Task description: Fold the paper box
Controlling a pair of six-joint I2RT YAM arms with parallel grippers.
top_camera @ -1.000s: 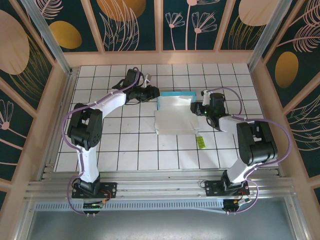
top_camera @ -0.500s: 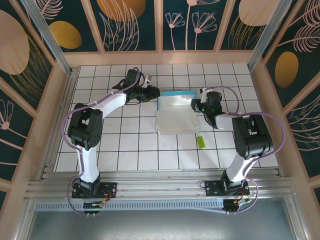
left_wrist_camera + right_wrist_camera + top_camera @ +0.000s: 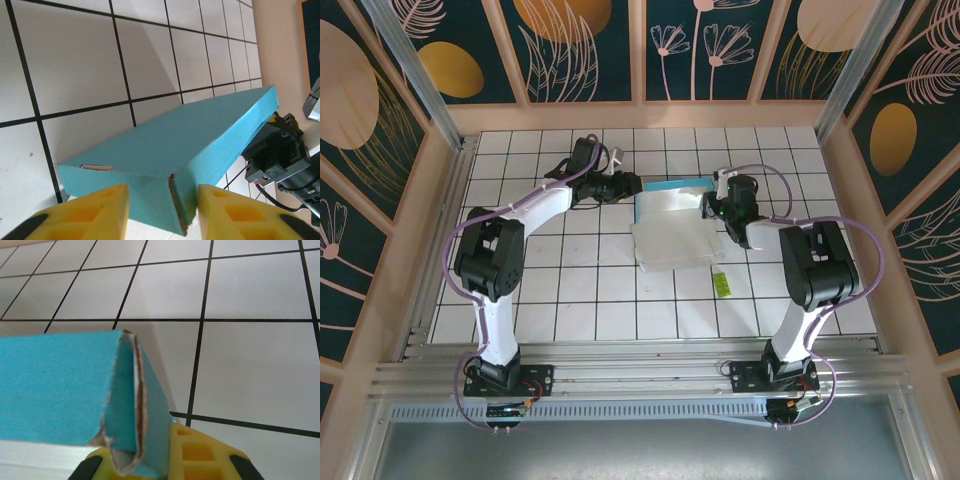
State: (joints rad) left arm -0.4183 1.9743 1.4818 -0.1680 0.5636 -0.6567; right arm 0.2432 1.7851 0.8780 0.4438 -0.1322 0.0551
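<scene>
In wrist views, teal paper box point(image 3: 175, 135), right gripper point(image 3: 170, 462) closed, left gripper point(image 3: 162, 215) astride, hold unclear.

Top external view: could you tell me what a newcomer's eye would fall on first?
The half-folded paper box, white with a raised teal far wall, sits mid-table. The left hand is at its far-left corner, while the right hand pinches its right end. A small yellow-green slip lies by its near-right corner.

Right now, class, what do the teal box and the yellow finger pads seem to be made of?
The paper box: thin card, matt teal, its cut edges showing brownish fibre. The yellow finger pads: probably soft foam or rubbery plastic, matt, with moulded hollows.
</scene>
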